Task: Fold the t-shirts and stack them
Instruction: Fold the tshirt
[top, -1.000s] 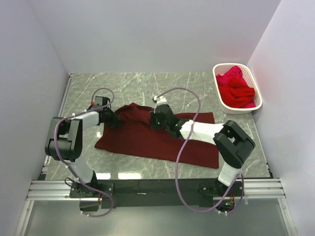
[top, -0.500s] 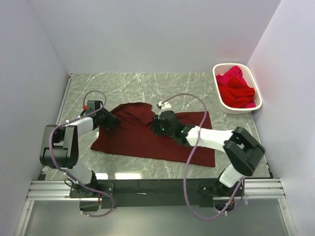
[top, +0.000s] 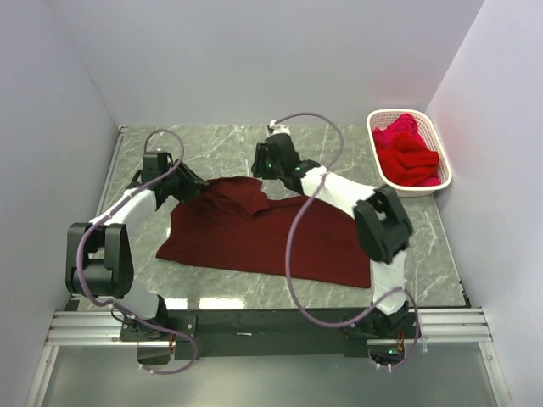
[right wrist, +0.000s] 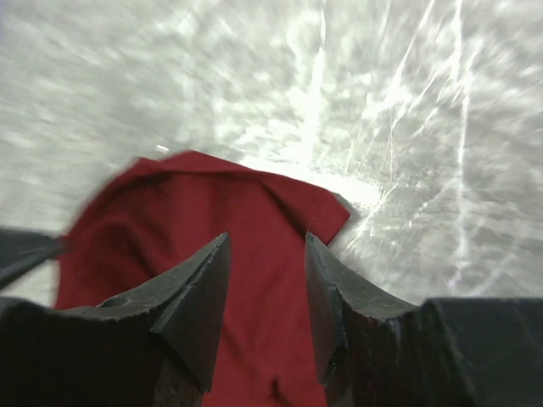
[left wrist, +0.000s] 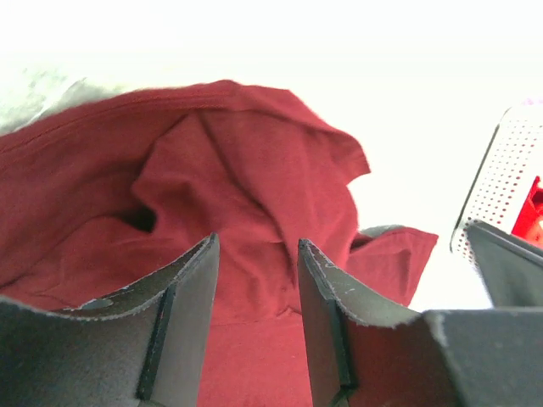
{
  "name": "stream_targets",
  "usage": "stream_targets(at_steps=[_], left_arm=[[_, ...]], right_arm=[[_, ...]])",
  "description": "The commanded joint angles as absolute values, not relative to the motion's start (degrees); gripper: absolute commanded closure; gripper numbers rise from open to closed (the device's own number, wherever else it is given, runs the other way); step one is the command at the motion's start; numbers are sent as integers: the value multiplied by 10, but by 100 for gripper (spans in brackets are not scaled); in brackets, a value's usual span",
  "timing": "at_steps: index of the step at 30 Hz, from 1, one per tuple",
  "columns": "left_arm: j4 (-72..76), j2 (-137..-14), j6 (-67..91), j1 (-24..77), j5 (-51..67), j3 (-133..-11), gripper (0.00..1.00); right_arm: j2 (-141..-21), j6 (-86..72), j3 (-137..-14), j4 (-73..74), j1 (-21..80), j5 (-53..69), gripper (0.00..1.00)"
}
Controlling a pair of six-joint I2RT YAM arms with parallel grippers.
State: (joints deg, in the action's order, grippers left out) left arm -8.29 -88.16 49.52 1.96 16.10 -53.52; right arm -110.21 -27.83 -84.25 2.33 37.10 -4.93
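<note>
A dark maroon t-shirt [top: 263,237] lies spread on the marble table, its far edge bunched in a fold [top: 246,193]. My left gripper [top: 188,183] is open just off the shirt's far left edge; the left wrist view shows its jaws [left wrist: 256,244] apart over rumpled maroon cloth [left wrist: 237,161]. My right gripper [top: 263,166] is open just beyond the shirt's far edge; in the right wrist view [right wrist: 265,240] a shirt corner [right wrist: 212,203] lies under it. Bright red t-shirts [top: 407,153] fill the basket.
A white slotted basket [top: 441,174] stands at the far right corner, also seen in the left wrist view [left wrist: 501,178]. Grey walls enclose the table on three sides. Bare marble [top: 221,144] lies beyond the shirt. Arm cables loop above the cloth.
Both grippers have moved toward the far side of the table and off the shirt. The shirt's far edge is now bunched, and the cloth has shifted slightly left.
</note>
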Motion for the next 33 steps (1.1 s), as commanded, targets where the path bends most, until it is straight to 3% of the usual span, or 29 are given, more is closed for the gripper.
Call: stream_targets(at_steps=[1, 7, 15, 24, 27, 31, 33], left_arm=[[-109, -878, 466, 22, 183, -574, 52], [-126, -876, 454, 22, 199, -604, 52], [-127, -874, 448, 22, 210, -608, 52], [-128, -880, 448, 22, 209, -606, 52], [-128, -882, 449, 22, 210, -606, 52], [-127, -881, 454, 21, 211, -605, 53], [-127, -875, 454, 20, 208, -603, 53]], right_arm=[[-1167, -274, -911, 95, 360, -20, 52], [-1255, -271, -994, 141, 351, -7, 50], [-1301, -277, -1013, 120, 345, -2, 50], [-1329, -286, -1054, 143, 345, 12, 57], [-1325, -288, -1045, 136, 345, 18, 66], [-1312, -287, -1047, 141, 345, 17, 100], [-1289, -280, -1049, 148, 345, 6, 100]])
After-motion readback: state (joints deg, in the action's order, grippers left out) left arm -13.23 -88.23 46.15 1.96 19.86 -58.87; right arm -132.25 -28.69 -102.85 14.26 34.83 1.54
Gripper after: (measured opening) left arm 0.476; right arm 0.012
